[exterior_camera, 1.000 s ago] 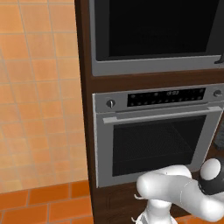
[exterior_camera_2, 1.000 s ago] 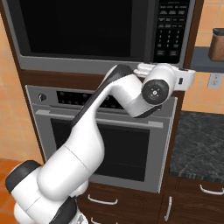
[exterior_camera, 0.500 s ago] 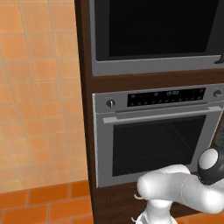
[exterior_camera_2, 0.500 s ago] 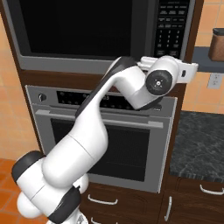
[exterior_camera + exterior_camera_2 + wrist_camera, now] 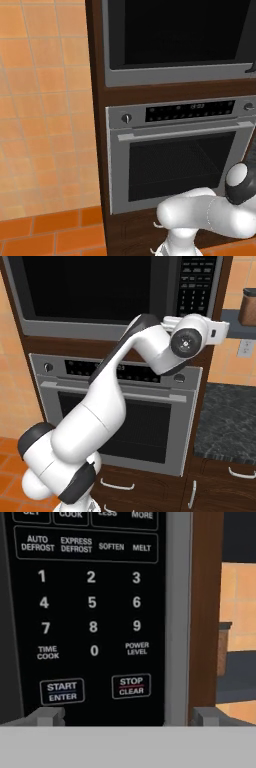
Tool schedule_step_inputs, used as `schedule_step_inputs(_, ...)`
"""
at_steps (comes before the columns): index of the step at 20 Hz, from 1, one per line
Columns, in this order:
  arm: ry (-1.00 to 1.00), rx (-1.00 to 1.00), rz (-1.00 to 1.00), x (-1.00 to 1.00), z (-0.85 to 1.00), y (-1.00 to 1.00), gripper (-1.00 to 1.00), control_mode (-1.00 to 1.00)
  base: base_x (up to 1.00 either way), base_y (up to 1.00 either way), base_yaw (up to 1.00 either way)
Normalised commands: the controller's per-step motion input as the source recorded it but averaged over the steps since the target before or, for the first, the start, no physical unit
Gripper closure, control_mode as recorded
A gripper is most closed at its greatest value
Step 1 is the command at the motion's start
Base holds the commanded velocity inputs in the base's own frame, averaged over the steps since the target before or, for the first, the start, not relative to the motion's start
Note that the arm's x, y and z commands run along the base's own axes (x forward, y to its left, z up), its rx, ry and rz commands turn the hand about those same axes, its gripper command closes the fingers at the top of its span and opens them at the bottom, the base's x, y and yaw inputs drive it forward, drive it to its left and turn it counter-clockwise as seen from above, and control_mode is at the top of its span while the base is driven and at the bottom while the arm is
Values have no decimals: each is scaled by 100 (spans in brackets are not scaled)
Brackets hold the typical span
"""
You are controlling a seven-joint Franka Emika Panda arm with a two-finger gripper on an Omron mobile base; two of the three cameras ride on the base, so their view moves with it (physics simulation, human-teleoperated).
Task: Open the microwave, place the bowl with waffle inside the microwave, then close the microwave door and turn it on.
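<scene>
The microwave point(image 5: 30, 331) is built into dark brown wood above the oven. Its black glass door point(image 5: 95, 286) lies flush in the grey frame, also seen from the left side as the door point(image 5: 180, 30). The keypad point(image 5: 197, 283) sits at the microwave's right end. In the hand view the keypad point(image 5: 90, 602) is very close, with START/ENTER and STOP/CLEAR at the bottom. My gripper point(image 5: 127, 717) faces it, open, with nothing between its fingertips point(image 5: 47, 716). My wrist point(image 5: 187, 341) hangs just below the keypad. The bowl with waffle is out of view.
A silver oven point(image 5: 175, 155) with knobs and a handle sits under the microwave. A dark stone counter point(image 5: 225, 421) lies to the right, with drawers below it and a brown canister point(image 5: 248, 306) on a shelf above. Orange tiled wall point(image 5: 45, 100) stands to the left.
The hand has risen and shifted a little to the right, toward the keypad end of the microwave. The jaws have stayed open.
</scene>
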Motion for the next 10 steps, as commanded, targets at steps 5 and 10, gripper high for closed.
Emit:
schedule_step_inputs(5, 0, 0, 0, 26, 0, -1, -100, -100, 0, 0, 0)
schedule_step_inputs(10, 0, 1, 0, 4, 0, -21, -100, -100, 0, 0, 0)
